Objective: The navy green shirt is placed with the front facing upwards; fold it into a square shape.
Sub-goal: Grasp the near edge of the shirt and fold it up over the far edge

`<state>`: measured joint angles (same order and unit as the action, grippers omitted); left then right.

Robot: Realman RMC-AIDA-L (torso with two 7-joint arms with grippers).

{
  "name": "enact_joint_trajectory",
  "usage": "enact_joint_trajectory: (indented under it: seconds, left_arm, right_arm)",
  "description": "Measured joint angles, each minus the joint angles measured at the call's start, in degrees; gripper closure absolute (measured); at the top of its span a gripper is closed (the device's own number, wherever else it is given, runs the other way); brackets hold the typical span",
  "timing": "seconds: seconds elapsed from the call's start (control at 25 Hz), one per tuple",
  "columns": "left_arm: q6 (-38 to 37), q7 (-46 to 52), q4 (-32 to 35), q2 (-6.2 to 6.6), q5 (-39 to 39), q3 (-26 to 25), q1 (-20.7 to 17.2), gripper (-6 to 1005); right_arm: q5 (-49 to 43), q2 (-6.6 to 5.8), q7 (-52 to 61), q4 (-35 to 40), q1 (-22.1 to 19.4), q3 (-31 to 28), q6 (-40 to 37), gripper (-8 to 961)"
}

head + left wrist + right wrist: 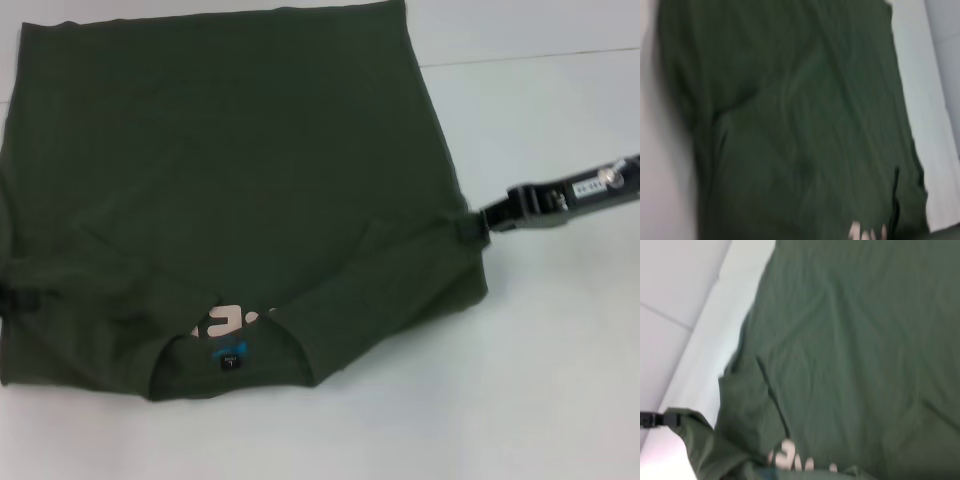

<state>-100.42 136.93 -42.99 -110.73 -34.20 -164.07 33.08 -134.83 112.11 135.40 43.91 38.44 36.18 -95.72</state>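
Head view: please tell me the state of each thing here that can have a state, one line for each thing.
Dark olive-green cotton T-shirt: lies flat on the white table, both sleeves folded inward, collar end nearest the robot, pink lettering partly covered.
Right gripper: at the shirt's right edge, touching the cloth.
Left gripper: at the shirt's left edge, mostly hidden by cloth.

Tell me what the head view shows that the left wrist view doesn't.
Only the head view shows the right gripper at the shirt's right edge, the left gripper at its left edge, the blue neck label and the whole folded outline. The left wrist view shows close-up wrinkles. Both show green cloth, pale lettering and white table.
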Motion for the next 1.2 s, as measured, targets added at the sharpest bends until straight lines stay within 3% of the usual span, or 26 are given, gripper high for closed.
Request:
enact_joint_trajectory:
  seconds: [0.64, 0.88, 1.2]
  left_arm:
    - [15.53, 0.14, 3.87, -0.53, -6.29, 1.09, 6.37, 971]
    - [23.39, -0.58, 4.95, -2.25, -8.41, 2.37, 7.43, 971]
    - [30.62, -1.4, 5.57, -3.3, -13.4, 6.99, 7.77, 972]
  right_arm:
    - [9.42, -0.64, 0.09, -0.75, 0.35, -1.54, 12.44, 932]
    - [10.63, 0.85, -0.7, -0.84, -0.14, -1.65, 19.16, 932]
    - [13.05, 2.92, -5.58, -2.63, 0.48, -1.18, 26.24, 932]
